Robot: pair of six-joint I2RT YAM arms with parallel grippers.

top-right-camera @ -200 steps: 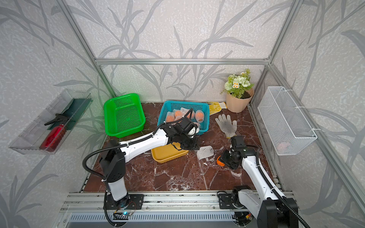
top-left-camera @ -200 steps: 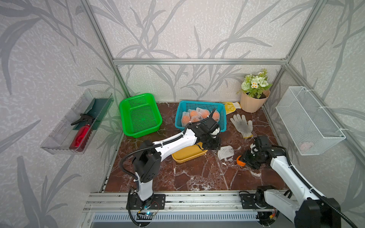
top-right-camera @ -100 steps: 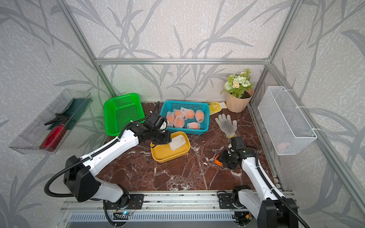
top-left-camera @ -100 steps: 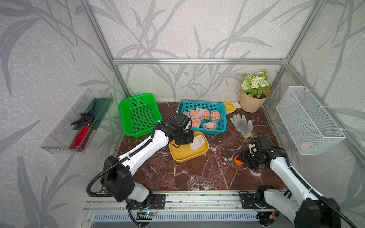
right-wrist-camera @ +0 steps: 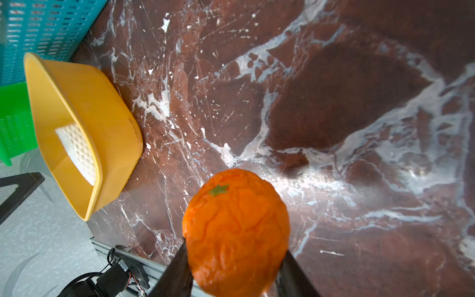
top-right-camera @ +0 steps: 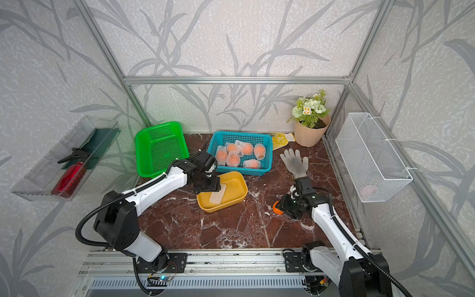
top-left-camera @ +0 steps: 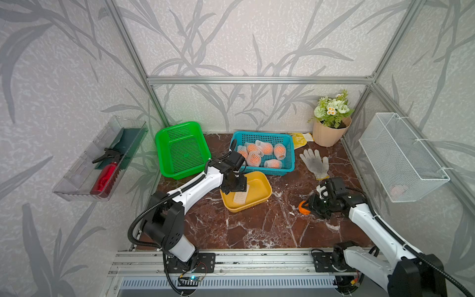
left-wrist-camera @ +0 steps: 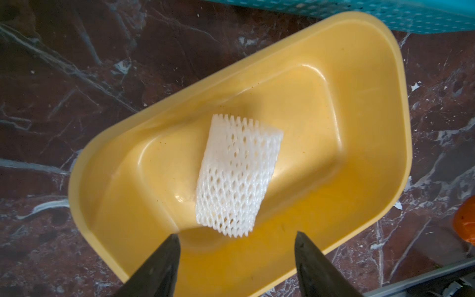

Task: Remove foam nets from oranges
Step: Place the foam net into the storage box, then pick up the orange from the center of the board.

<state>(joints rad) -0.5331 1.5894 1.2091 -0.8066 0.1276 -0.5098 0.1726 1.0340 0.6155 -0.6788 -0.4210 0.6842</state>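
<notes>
One foam net (left-wrist-camera: 237, 177) is sitting loose in the yellow tray (top-left-camera: 267, 189), under the left gripper (left-wrist-camera: 235, 236), whose jaws are standing spread with nothing between them. That sleeve is looking finished. Further right and farther back, the blue basket (top-left-camera: 290, 154) is holding what look like five or six oranges (top-left-camera: 260, 154) still wrapped in white mesh, so most of the job is waiting. At near right, the right gripper (right-wrist-camera: 234, 246) is pinching a bare orange (right-wrist-camera: 236, 221) close to the tabletop (top-left-camera: 257, 226) — not yet put anywhere.
</notes>
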